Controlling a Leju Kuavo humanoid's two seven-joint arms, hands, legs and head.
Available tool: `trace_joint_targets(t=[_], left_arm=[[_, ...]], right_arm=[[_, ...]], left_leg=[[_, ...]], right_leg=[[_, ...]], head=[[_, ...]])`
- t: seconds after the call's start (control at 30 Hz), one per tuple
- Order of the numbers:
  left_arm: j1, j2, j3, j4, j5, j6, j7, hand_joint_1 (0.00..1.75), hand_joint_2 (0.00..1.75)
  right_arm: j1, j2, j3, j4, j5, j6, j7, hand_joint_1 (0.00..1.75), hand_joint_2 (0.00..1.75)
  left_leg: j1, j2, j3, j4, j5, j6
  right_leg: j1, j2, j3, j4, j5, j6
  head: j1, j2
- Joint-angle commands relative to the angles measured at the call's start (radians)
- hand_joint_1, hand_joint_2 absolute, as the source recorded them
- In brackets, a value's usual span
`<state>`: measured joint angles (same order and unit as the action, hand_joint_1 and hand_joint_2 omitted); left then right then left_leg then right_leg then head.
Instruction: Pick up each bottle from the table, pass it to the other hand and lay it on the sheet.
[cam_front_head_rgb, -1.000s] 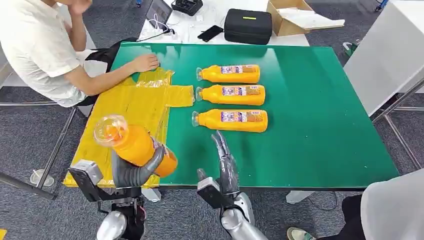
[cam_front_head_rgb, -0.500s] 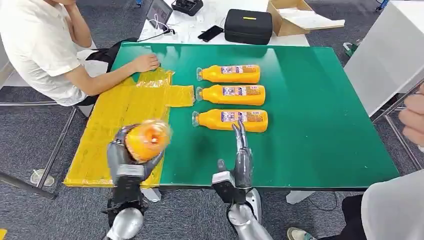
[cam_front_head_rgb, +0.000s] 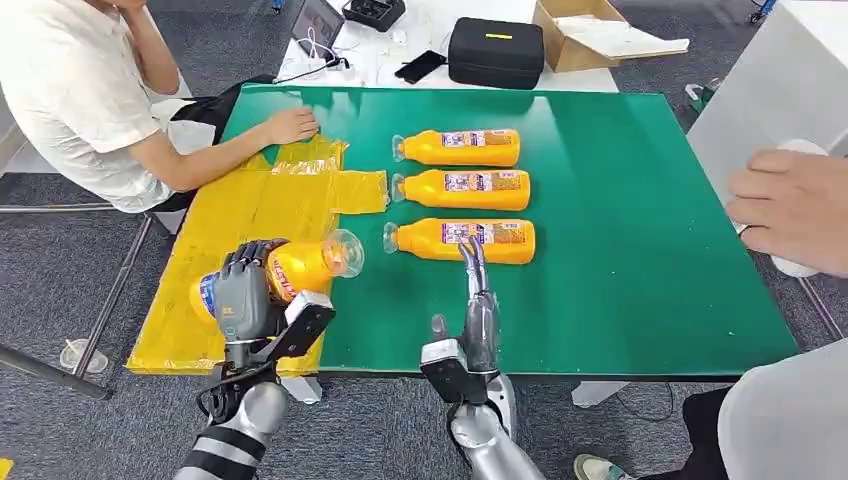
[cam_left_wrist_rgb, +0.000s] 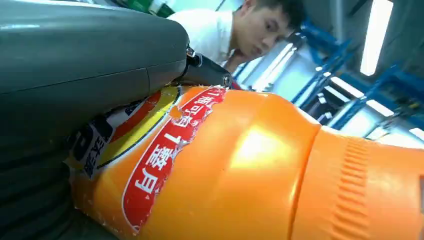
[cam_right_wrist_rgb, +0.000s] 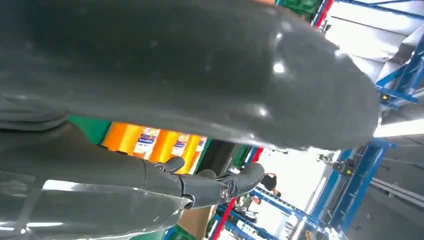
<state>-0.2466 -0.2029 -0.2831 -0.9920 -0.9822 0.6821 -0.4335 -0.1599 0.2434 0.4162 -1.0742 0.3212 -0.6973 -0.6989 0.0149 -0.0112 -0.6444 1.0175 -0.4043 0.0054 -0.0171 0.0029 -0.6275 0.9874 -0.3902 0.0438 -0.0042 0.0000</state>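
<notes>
From my head view, my left hand (cam_front_head_rgb: 243, 293) grips one bottle (cam_front_head_rgb: 300, 264), which a second ago stood mouth up and now lies turned on its side above the sheet (cam_front_head_rgb: 240, 225), mouth toward the three bottles in a row on the bench (cam_front_head_rgb: 620, 250): so laying down comes next. My right hand (cam_front_head_rgb: 476, 300) has slid forward, fingers straight and empty, tips over the nearest bottle (cam_front_head_rgb: 462, 240). Four bottles in all, one sheet.

My left wrist view shows the held bottle pressed against my palm.

My right wrist view shows my fingers (cam_right_wrist_rgb: 200, 185) extended, holding nothing.
</notes>
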Motion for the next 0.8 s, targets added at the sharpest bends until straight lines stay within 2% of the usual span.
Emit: trace_joint_targets(t=[0.03, 0.1, 0.2, 0.37, 0.4, 0.53, 0.57, 0.6, 0.63, 0.7, 0.77, 0.8], left_arm=[[-0.217, 0.035, -0.038, 0.352, -0.042, -0.040, 0.122, 1.75, 1.75], [-0.270, 0.045, -0.063, 0.430, -0.081, -0.094, 0.197, 1.75, 1.75], [-0.305, 0.045, -0.064, 0.485, -0.078, -0.143, 0.232, 1.75, 1.75], [-0.315, 0.049, -0.073, 0.503, -0.086, -0.158, 0.243, 1.75, 1.75], [-0.315, 0.049, -0.073, 0.503, -0.086, -0.158, 0.243, 1.75, 1.75], [-0.344, 0.062, -0.079, 0.558, -0.081, -0.220, 0.240, 1.75, 1.75], [-0.344, 0.065, -0.075, 0.566, -0.078, -0.213, 0.244, 1.66, 1.75], [-0.344, 0.065, -0.075, 0.566, -0.078, -0.213, 0.244, 1.75, 1.75], [-0.342, 0.069, -0.077, 0.575, -0.080, -0.221, 0.242, 1.75, 1.75], [-0.349, 0.069, -0.075, 0.594, -0.075, -0.241, 0.246, 1.68, 1.75], [-0.360, 0.072, -0.080, 0.619, -0.079, -0.276, 0.256, 1.45, 1.75], [-0.360, 0.072, -0.080, 0.619, -0.079, -0.276, 0.256, 1.45, 1.75]], right_arm=[[-0.007, -0.047, 0.000, -0.054, -0.050, -0.001, 0.001, 0.00, 0.00], [-0.009, -0.054, 0.000, -0.048, -0.068, -0.001, 0.001, 0.00, 0.00], [-0.009, -0.058, 0.006, -0.046, -0.079, -0.001, 0.001, 0.00, 0.00], [-0.009, -0.055, 0.001, -0.043, -0.076, -0.001, 0.001, 0.00, 0.00], [-0.009, -0.055, 0.001, -0.043, -0.076, -0.001, 0.001, 0.00, 0.00], [-0.012, -0.055, -0.012, -0.034, -0.080, -0.001, 0.001, 0.00, 0.00], [-0.013, -0.056, -0.015, -0.028, -0.081, -0.001, 0.001, 0.00, 0.00], [-0.013, -0.056, -0.015, -0.028, -0.081, -0.001, 0.001, 0.00, 0.00], [-0.013, -0.056, -0.016, -0.025, -0.082, -0.001, 0.001, 0.00, 0.00], [-0.015, -0.057, -0.023, -0.022, -0.081, -0.001, 0.001, 0.00, 0.00], [-0.019, -0.056, -0.031, -0.008, -0.084, -0.001, 0.001, 0.00, 0.00], [-0.019, -0.056, -0.031, -0.008, -0.084, -0.001, 0.001, 0.00, 0.00]], left_leg=[[0.000, -0.002, 0.003, -0.001, 0.000, 0.000], [0.000, -0.001, 0.003, -0.001, 0.000, 0.000], [0.000, -0.001, 0.004, -0.001, 0.000, 0.000], [0.001, 0.001, 0.006, 0.000, -0.001, 0.001], [0.000, 0.001, 0.002, 0.000, 0.000, 0.000], [0.001, 0.001, 0.003, 0.000, 0.000, 0.000], [0.001, 0.001, 0.005, 0.000, -0.001, 0.000], [0.001, 0.001, 0.003, 0.000, 0.000, 0.000], [0.001, 0.002, 0.004, 0.000, 0.000, 0.000], [0.001, 0.002, 0.004, 0.000, 0.000, 0.000], [0.001, 0.001, 0.004, 0.000, 0.000, 0.001], [0.001, 0.001, 0.003, 0.000, 0.000, 0.000]], right_leg=[[0.001, -0.003, 0.003, 0.000, -0.001, -0.001], [0.001, -0.002, 0.003, -0.001, 0.000, -0.002], [0.001, -0.002, 0.004, -0.001, 0.000, -0.003], [0.001, -0.001, 0.006, 0.000, -0.001, -0.003], [0.001, -0.001, 0.002, 0.000, 0.000, -0.002], [0.001, 0.000, 0.003, 0.000, 0.000, -0.002], [0.001, 0.000, 0.005, 0.000, 0.000, -0.003], [0.001, 0.000, 0.002, 0.000, 0.001, -0.002], [0.001, 0.000, 0.004, 0.000, 0.000, -0.003], [0.001, 0.001, 0.004, 0.000, 0.000, -0.003], [0.001, 0.000, 0.004, 0.000, 0.000, -0.003], [0.001, 0.000, 0.003, 0.000, 0.000, -0.002]], head=[[0.000, 0.000], [0.000, 0.000], [0.000, 0.000], [0.000, 0.000], [0.000, 0.000], [0.000, 0.000], [0.000, 0.000], [0.000, 0.000], [0.000, 0.000], [0.000, 0.000], [0.000, 0.000], [0.000, 0.000]])
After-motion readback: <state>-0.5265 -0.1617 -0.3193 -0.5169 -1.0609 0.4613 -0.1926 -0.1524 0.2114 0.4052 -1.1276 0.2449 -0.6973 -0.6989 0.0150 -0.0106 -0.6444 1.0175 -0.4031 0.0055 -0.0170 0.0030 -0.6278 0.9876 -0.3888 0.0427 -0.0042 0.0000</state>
